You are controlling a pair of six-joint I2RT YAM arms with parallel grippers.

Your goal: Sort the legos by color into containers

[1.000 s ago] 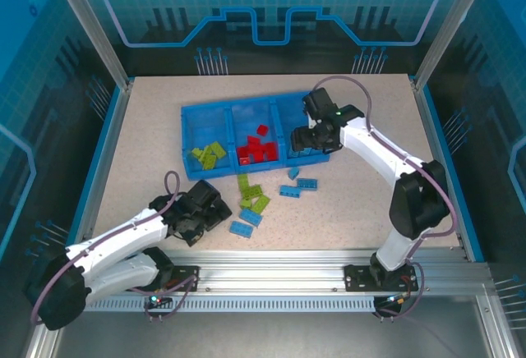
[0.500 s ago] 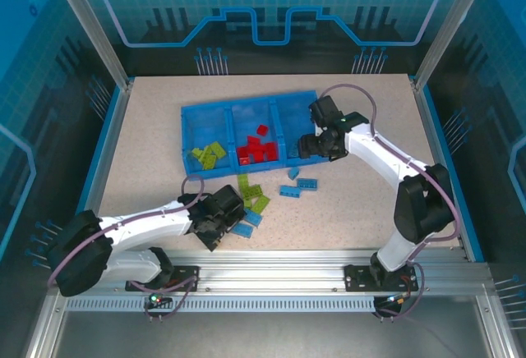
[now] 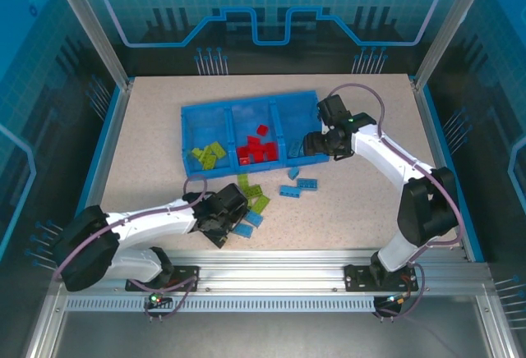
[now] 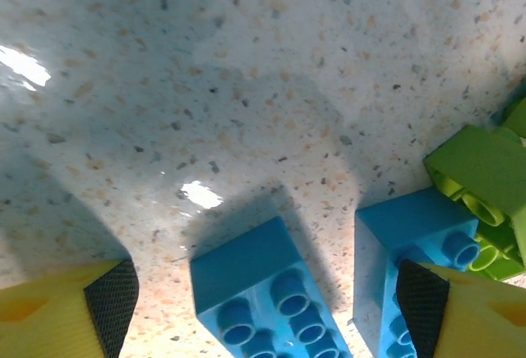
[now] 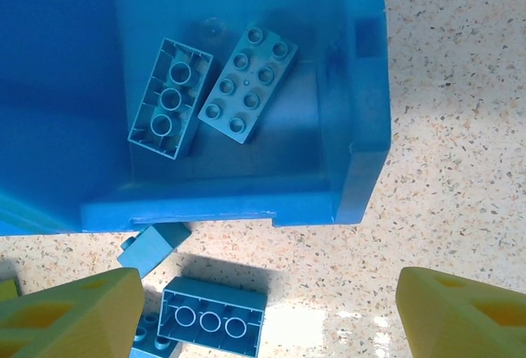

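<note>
right wrist: two light-blue legos (image 5: 247, 83) inside end compartment (image 5: 355, 87); right gripper (image 5: 267, 313) jaws apart | left gripper (image 4: 267, 296) jaws apart, astride blue brick (image 4: 246, 269)

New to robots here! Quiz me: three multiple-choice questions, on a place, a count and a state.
1. Where in the tray do the red bricks lie? A left compartment B middle compartment C right compartment
2. How many blue bricks lie in the right compartment? A two B five C none
3. How does the left gripper stand? A shut on a green brick B open, astride a loose blue brick C shut on nothing
Answers: B, top view shows them centred; A, right wrist view shows two; B, jaws apart either side.
</note>
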